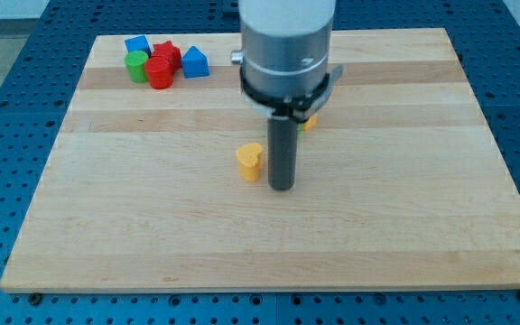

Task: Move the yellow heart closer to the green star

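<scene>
One pale wooden board (pixel 404 244) fills your view, lying on a blue perforated bench (pixel 7 99). My tip (pixel 282 187) is a plain rod with nothing to spread or pinch; it stands on the board just to the view's right of the yellow heart (pixel 250 162), close beside it, though you cannot tell whether they touch. The heart sits near the board's middle; its pointing direction is unclear. At the view's top left cluster a green block (pixel 136 66), red cylinder (pixel 160 72), red star (pixel 166 52) and two blue blocks (pixel 136 43) (pixel 195 63). Another yellow block (pixel 310 121) peeks out behind the arm (pixel 287 45).
</scene>
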Robot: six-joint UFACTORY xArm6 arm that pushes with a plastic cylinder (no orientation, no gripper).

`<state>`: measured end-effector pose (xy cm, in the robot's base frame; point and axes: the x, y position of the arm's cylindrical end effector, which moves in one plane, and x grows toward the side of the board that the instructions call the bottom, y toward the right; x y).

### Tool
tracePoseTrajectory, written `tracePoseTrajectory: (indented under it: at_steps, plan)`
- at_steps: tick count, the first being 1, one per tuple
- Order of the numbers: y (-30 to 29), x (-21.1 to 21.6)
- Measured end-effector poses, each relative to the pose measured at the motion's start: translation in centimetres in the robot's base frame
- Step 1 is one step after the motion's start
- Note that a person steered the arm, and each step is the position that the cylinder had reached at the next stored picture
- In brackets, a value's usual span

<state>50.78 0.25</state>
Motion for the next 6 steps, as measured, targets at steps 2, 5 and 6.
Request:
tracePoseTrajectory:
  at_steps: [2,5,6]
  plan:
    - [-6.5,2.0]
    - [-3.8,-2.3]
    - [-3.8,-3.4]
